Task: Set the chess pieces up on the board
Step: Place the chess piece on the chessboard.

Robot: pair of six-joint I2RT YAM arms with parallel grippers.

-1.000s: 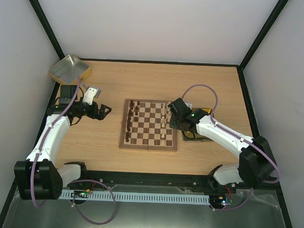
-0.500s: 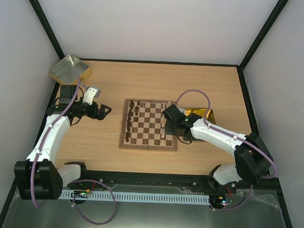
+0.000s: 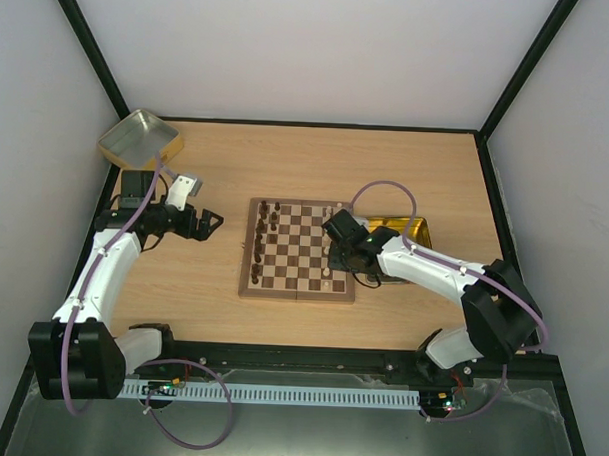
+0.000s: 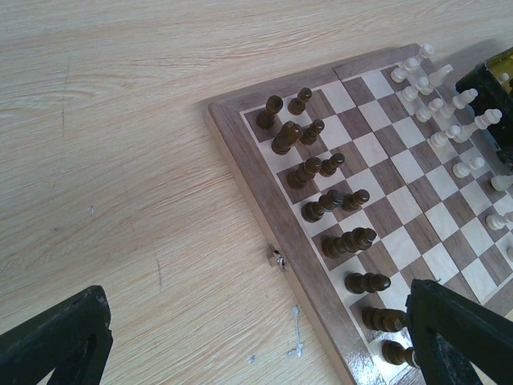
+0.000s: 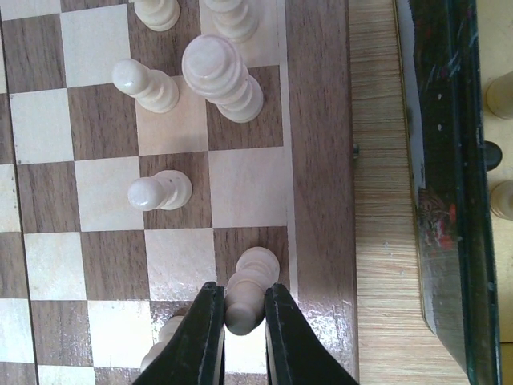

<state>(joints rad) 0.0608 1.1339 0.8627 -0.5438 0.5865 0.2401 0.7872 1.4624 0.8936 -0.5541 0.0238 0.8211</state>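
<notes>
The board [image 3: 249,248] lies mid-table. Dark brown chess pieces [image 3: 261,243] fill its leftmost column and about half of the next, shown close in the left wrist view [image 4: 337,200]. Cream pieces [image 3: 329,229] stand along its right side. My right gripper [image 3: 335,255] hangs over the board's right edge. In the right wrist view this gripper [image 5: 243,313] is shut on a cream piece [image 5: 252,282] over a dark square of the outermost column, beside the rim [image 5: 321,160]. Whether the piece touches the board I cannot tell. My left gripper [image 3: 215,223] stands open and empty left of the board [image 4: 264,216].
A gold metal tray [image 3: 138,137] sits at the back left corner. A second gold tray [image 3: 409,230] lies right of the board, partly under the right arm. Its dark wall [image 5: 445,160] shows in the right wrist view, with cream pieces [image 5: 501,92] inside.
My right gripper has moved left and nearer, from beside the right-hand tray to over the board's right edge. It stayed shut. The left arm has not moved.
</notes>
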